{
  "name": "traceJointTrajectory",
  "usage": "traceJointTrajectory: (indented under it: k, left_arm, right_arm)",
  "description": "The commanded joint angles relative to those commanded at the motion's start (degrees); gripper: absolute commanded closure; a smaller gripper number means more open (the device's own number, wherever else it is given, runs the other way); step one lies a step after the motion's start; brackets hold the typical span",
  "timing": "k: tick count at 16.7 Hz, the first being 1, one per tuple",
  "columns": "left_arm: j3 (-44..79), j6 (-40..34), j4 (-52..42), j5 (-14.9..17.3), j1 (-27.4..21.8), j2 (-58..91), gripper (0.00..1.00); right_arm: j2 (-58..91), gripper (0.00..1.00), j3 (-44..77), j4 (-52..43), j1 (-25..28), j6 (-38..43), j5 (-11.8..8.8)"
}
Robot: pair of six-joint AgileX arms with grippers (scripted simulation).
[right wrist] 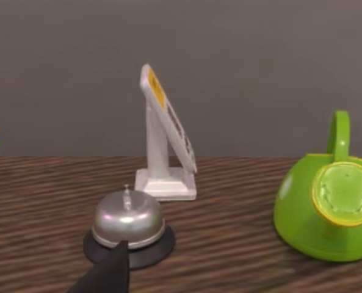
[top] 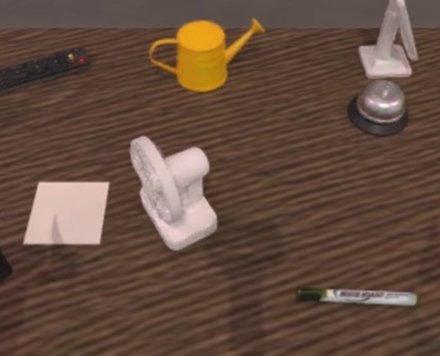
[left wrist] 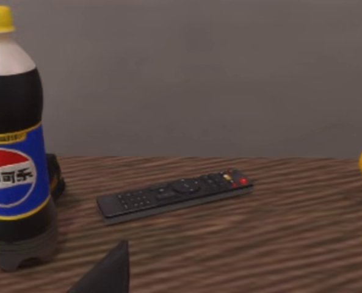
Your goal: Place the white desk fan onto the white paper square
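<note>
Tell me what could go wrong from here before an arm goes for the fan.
1. The white desk fan has a round grilled cage over a small base, so a grasp high on it could tip it.
2. The white paper square is thin and lies loose beside the fan; a dragged base might push it.
3. The yellow watering can stands behind the fan, so a high swing could clip it.

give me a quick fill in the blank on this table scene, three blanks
The white desk fan stands to the ____ of the white paper square in the top view.
The watering can behind the fan is ____.
Beside the silver bell stands a tall ____ stand.

Missing words: right; yellow; white
</note>
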Motion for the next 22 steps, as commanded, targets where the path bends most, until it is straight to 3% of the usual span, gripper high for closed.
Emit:
traceJointTrajectory:
  k: [4,8,22]
  left_arm:
    - [1.7,-1.1,-1.7,0.0,-0.6,1.8,0.0]
    - [12.2,-7.2,-11.4,0.0,-3.8,12.5,0.0]
    - [89.6,-45.8,-66.7,0.1,-22.4,91.2,0.0]
  right_arm:
    - [0.0,0.0,0.0,0.0,0.0,0.0,0.0]
    - [0.0,0.0,0.0,0.0,0.0,0.0,0.0]
    - [0.0,0.0,0.0,0.0,0.0,0.0,0.0]
